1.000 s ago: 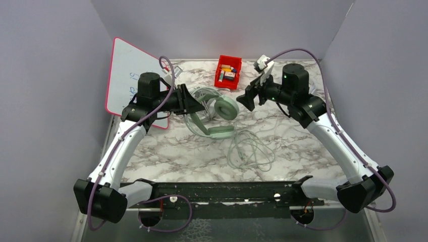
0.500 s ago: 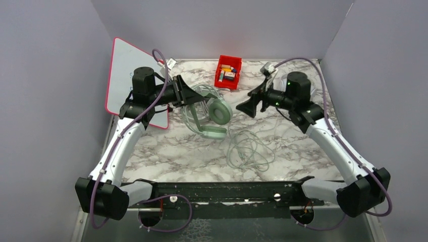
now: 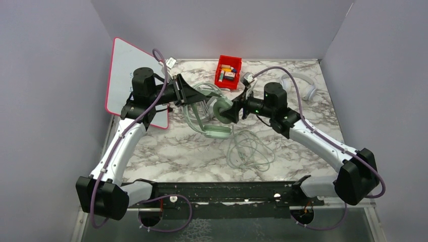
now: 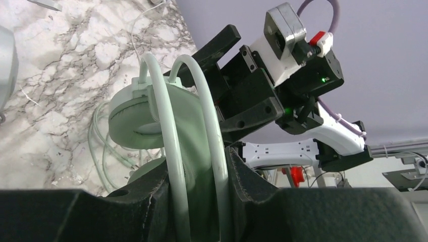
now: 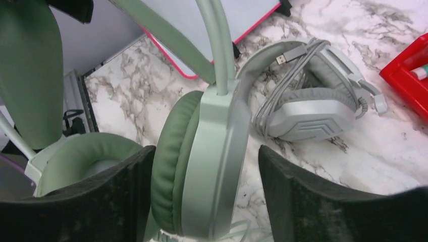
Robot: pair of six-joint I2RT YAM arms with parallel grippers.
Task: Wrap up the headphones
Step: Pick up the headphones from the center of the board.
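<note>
Marble worktop (image 3: 166,151), with the mint-green headset (image 5: 222,131) between both arms, toward the back middle. The left gripper (image 4: 197,191) has its jaws pinching the headband. The right gripper (image 3: 229,112) has its jaws spread around one ear cup. The thin cable (image 3: 242,156) is lying in loose loops nearer the front.

Room around the mint-green headset (image 3: 218,121) is tight: the left hand (image 4: 199,196) crowds its left side, the right hand (image 5: 212,196) its right. Behind it stands the red bin (image 3: 227,85), and the grey-white headset (image 5: 308,108) lies just behind too. A loose cable (image 3: 250,151) sprawls in front. Nearer than that, bare worktop (image 3: 171,156) offers free passage.
</note>
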